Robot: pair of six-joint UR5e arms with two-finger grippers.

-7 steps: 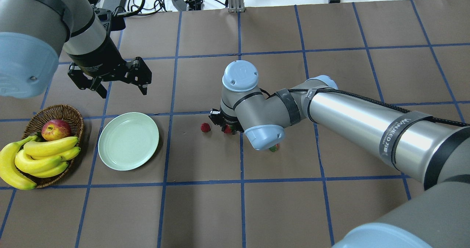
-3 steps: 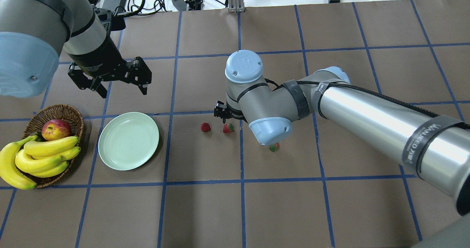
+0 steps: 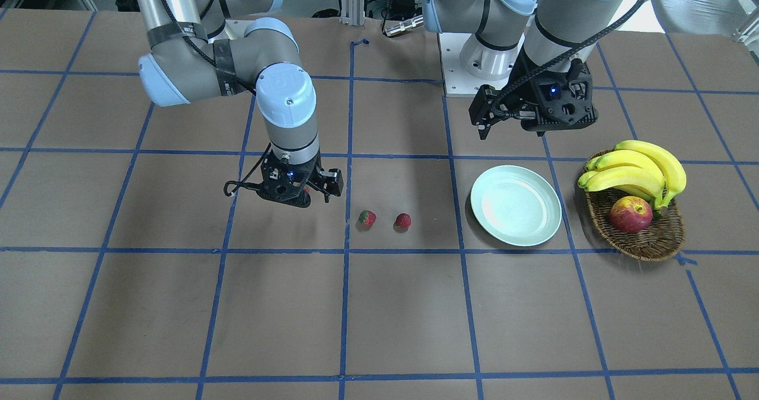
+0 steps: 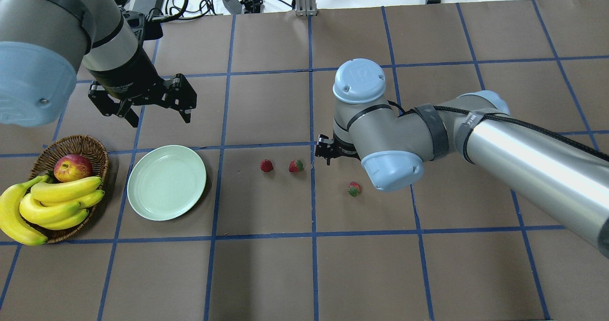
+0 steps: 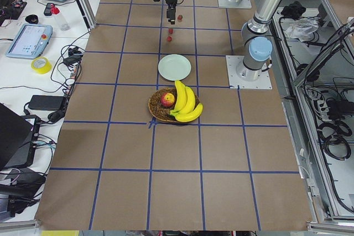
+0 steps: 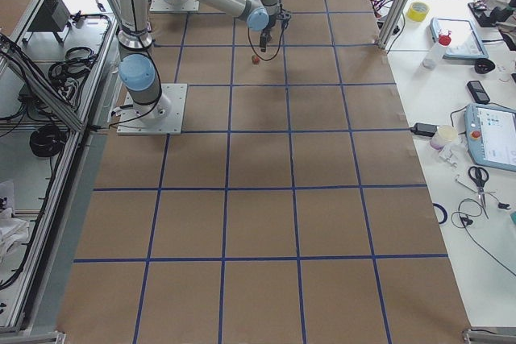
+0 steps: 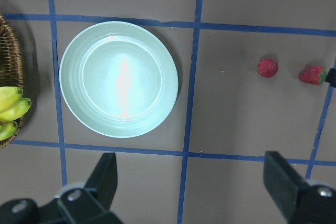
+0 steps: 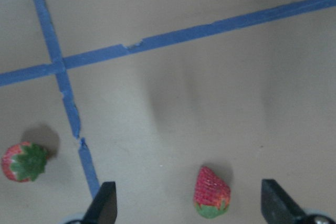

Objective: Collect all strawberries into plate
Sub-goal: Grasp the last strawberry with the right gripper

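- 3 strawberries (image 4: 266, 165): all on the table (image 4: 266, 283), none on the plate (image 4: 166, 182). 2 lie near each other in the sq. right of the plate (overhead view). The third strawberry (image 4: 354, 189) is one sq. further right, nearer the robot.
- plate: flat on table, well apart from the berries.
- right gripper (image 8: 186, 198): above table, fingers wide apart, holding nothing. In wrist view one berry lies on the table below the gap, untouched.
- left gripper (image 4: 159, 116): hovers just beyond plate's far rim, fingers wide apart, holding nothing.
- basket (image 4: 71, 142) w/ bananas (image 4: 57, 197) & apple (image 4: 72, 167): just left of plate in overhead view.
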